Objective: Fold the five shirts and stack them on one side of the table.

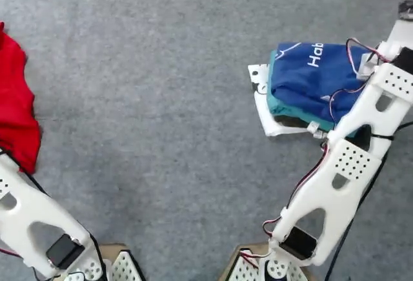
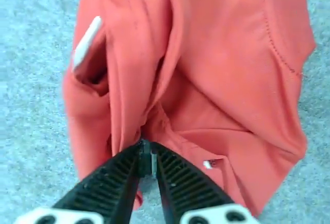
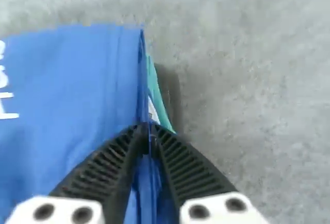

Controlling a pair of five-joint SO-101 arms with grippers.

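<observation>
Pinching a raised ridge of the red shirt (image 2: pixel 206 80), the left gripper (image 2: pixel 147 154) has its jaws pressed together on the cloth; the garment lies crumpled and unfolded around the tips. The right gripper (image 3: pixel 149 134) is likewise closed, clamped on the side edge of the blue shirt (image 3: pixel 67 90), with the teal shirt (image 3: pixel 157 100) showing just beneath that edge. In the high view the red shirt sits at the far left edge of the frame, partly cut off, and the folded stack sits at upper right: blue on top, teal under it, a white shirt (image 1: pixel 264 110) at the bottom and sticking out toward the centre. Risks, as judged: the left pinch holds only one ridge, so a drag may bunch the shirt further rather than spread it. A right-hand pull could shift the blue layer off the teal, or drag both and skew the stack. Stack is near the right border, so there is little margin that side. Room: the grey table (image 1: pixel 161 100) between shirt and stack is open across the frame's middle, the likely place to spread the red shirt.
</observation>
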